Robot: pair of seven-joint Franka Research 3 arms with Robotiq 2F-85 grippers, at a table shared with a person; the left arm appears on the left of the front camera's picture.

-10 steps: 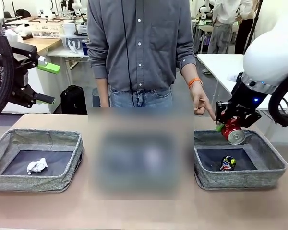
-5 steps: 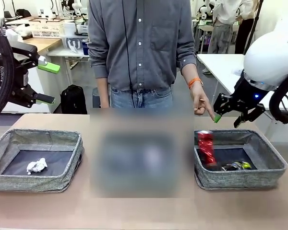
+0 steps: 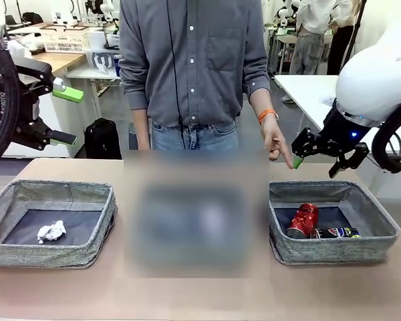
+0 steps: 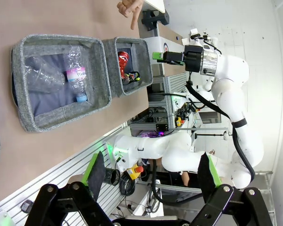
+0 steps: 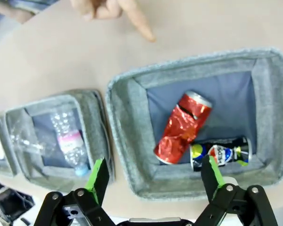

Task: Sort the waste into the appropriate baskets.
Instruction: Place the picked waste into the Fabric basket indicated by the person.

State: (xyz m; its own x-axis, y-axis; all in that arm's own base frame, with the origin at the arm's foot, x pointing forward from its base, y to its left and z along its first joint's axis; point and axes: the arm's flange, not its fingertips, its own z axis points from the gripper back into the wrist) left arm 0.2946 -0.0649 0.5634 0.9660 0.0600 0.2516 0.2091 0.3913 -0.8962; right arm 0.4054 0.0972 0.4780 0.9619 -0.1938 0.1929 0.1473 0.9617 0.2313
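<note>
- The right claw [image 3: 319, 153] hangs above the far rim of the right basket [image 3: 381, 231], jaws spread, nothing between the pads.
- The red can [image 3: 303, 221] lies on that basket's floor, touching the dark can [image 3: 335, 233] beside it; both sit well inside the walls.
- The step in hand looks like clearing away from the drop: lift straight up first, so the fingers do not catch the soft rim.
- The person's hand [image 3: 276, 142] points down just beside the claw, so any swing toward the middle should go high and slowly.
- The left claw [image 3: 61, 115] waits raised at the left, released and empty, over the left basket [image 3: 87, 255], where the tissue [image 3: 51, 231] rests.
- The middle basket [image 4: 56, 115] holds the bottle [image 4: 76, 78] and, it seems, the clear cup [image 4: 41, 71], though it is hard to make out.
- No loose litter shows on the bench [image 3: 200, 294], so sorting is probably finished; check before reaching again.
</note>
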